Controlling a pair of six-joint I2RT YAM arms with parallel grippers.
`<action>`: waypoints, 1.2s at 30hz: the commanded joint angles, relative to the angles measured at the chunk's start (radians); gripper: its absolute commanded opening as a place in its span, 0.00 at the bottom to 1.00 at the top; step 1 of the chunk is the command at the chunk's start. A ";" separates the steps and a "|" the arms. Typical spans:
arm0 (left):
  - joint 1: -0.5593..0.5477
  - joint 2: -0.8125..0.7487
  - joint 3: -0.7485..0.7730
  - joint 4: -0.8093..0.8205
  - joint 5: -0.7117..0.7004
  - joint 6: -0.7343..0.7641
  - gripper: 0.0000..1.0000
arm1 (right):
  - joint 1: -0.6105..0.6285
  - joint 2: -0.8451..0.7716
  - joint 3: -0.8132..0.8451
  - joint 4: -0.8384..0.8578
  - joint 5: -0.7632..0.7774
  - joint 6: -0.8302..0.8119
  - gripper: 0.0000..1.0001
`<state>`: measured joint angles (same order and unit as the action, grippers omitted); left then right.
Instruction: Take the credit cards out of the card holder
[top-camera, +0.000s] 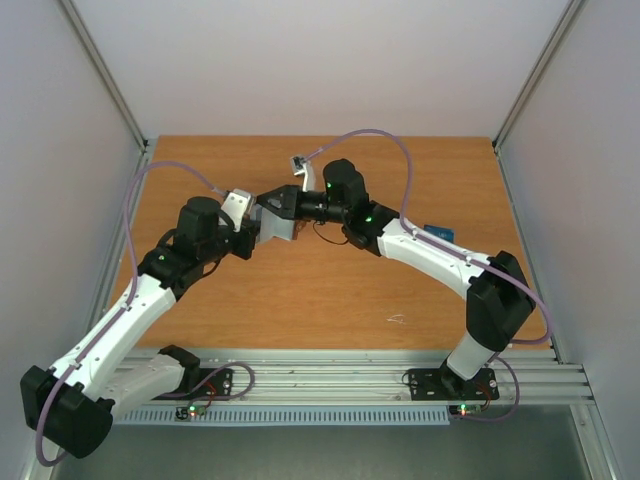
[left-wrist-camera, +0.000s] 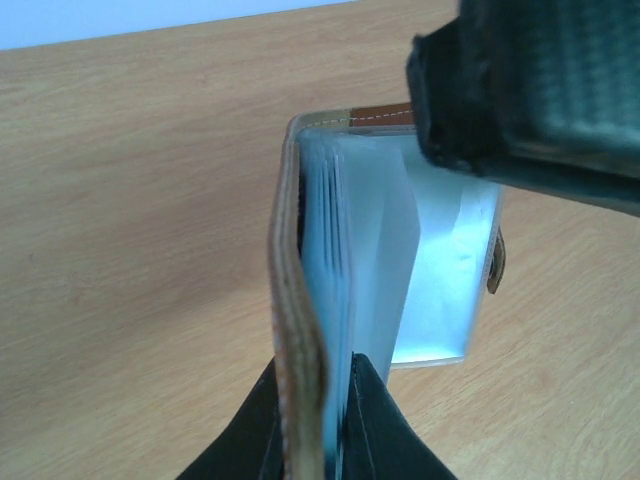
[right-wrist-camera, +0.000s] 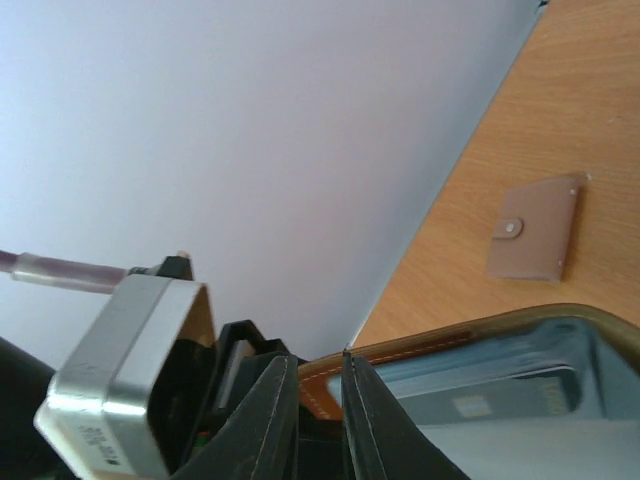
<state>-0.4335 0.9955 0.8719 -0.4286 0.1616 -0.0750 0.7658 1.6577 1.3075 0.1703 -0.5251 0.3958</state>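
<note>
The card holder (left-wrist-camera: 298, 300) is held up off the table (top-camera: 300, 300) near its middle, between the two arms, and is opened out. Its brown cover is stood on edge in the left wrist view, with the pale blue-grey inside and clear sleeves fanned to the right. The left gripper (left-wrist-camera: 318, 425) is clamped on the near end of the brown cover, one finger on each side and no gap seen. The right gripper (right-wrist-camera: 320, 365) is placed at the opposite, top edge of the holder. Its jaws are nearly together with the stitched leather rim seen in the narrow gap; whether the rim is actually pinched cannot be told. A dark card (right-wrist-camera: 515, 395) with a small pale patch is seen through a sleeve inside the holder. A blue card (top-camera: 438, 232) is laid flat on the table at the right, just beside the right forearm and partly hidden by it, well apart from the holder. A second brown wallet (right-wrist-camera: 535, 232) with a snap tab is laid closed on the table near the wall (right-wrist-camera: 250, 130), seen only in the right wrist view.
</note>
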 joint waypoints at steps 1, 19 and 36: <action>-0.004 0.004 0.038 0.068 0.006 -0.050 0.00 | 0.019 -0.008 0.052 -0.034 0.001 -0.007 0.13; -0.004 0.021 0.007 0.218 -0.021 -0.141 0.00 | 0.026 0.085 0.225 -0.463 0.128 -0.041 0.06; 0.018 -0.045 -0.054 0.431 0.466 -0.211 0.00 | -0.089 -0.190 0.035 -0.507 -0.035 -0.489 0.18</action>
<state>-0.4206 0.9928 0.8371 -0.2226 0.3985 -0.2581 0.7231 1.5612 1.3678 -0.3477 -0.4381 0.0673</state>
